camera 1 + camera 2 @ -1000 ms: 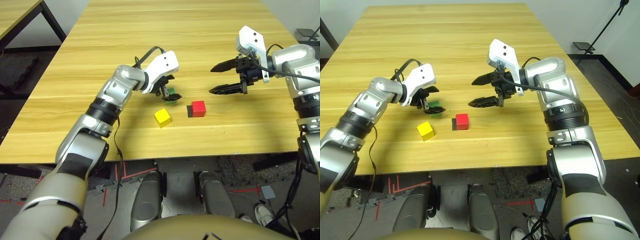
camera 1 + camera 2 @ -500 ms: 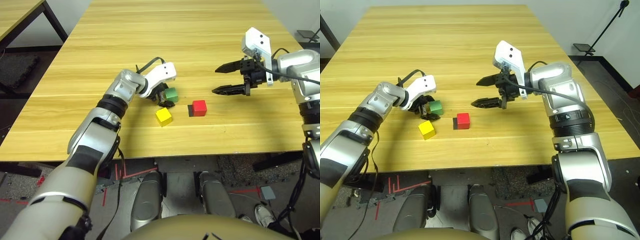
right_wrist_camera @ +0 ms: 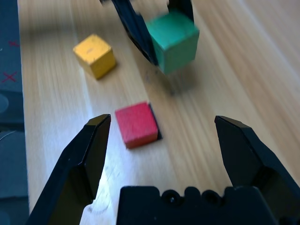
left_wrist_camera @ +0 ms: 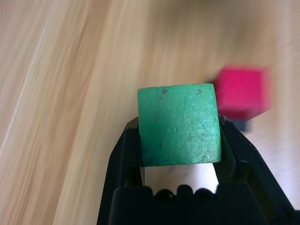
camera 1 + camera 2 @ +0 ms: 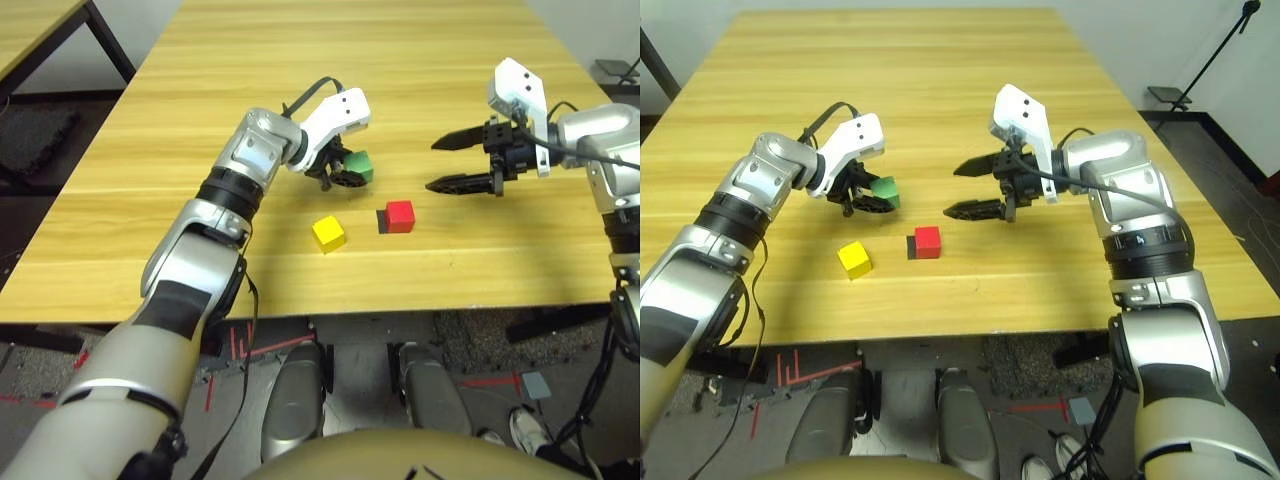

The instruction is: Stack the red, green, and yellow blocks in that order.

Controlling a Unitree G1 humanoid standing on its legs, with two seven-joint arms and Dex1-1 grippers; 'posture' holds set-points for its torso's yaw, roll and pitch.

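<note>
On the pale wooden plank surface sit a small matte yellow cube and a bright red cube touching a flat black square patch.

The green block is a solid mid-green with a few tiny dark specks on its face, and it sits between glossy black fingers. The red block is a flat bright red, and a small black square patch shows along one side of it. The yellow block is a warm, plain yellow. The table is pale honey-coloured wood with long, darker grain streaks. The left gripper has a white housing over black parts; the right gripper matches it, white shell and black fingers. Both forearms are silver with black bands.
</note>
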